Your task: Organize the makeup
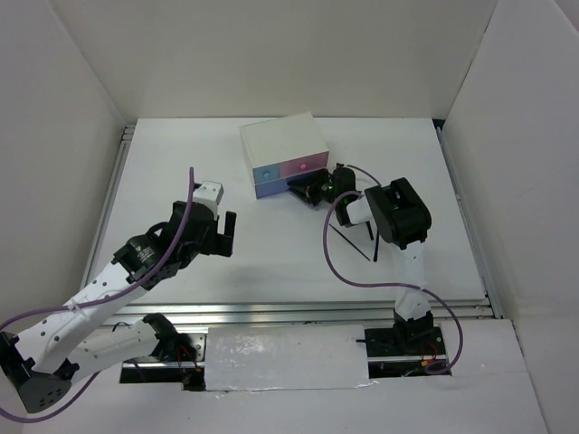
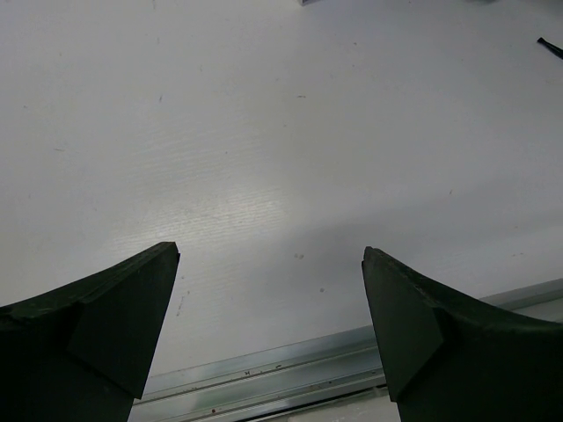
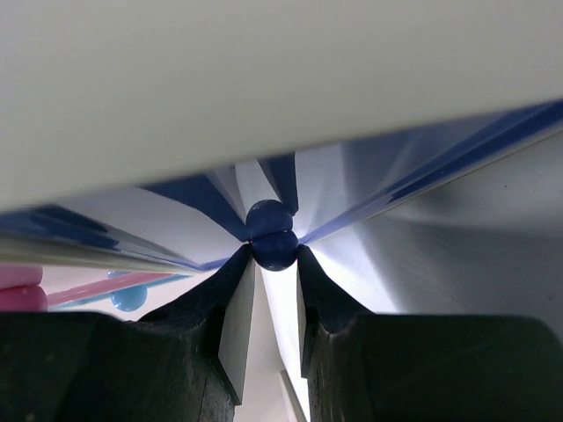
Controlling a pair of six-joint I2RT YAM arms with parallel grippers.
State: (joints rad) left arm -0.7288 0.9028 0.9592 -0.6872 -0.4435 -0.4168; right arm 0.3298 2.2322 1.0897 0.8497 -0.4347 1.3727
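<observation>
Of the makeup, three thin black brushes (image 1: pixel 348 244) lie on the table just left of my right arm; one dark tip (image 2: pixel 550 47) shows in the left wrist view. Other pieces are out of view. My right gripper (image 1: pixel 314 190) is at the front of the white drawer box (image 1: pixel 282 143). In the right wrist view both its fingertips press on a small dark-blue drawer knob (image 3: pixel 276 251), so the gripper (image 3: pixel 275 257) is shut on it. My left gripper (image 1: pixel 220 237) hangs over bare table at the left, wide open (image 2: pixel 271 255) and holding nothing.
The box front shows a blue drawer (image 1: pixel 267 172) and a pink drawer (image 1: pixel 303 165); a light-blue knob (image 3: pixel 129 297) appears at the left of the right wrist view. White walls enclose the table. A metal rail (image 2: pixel 264 378) runs along the near edge.
</observation>
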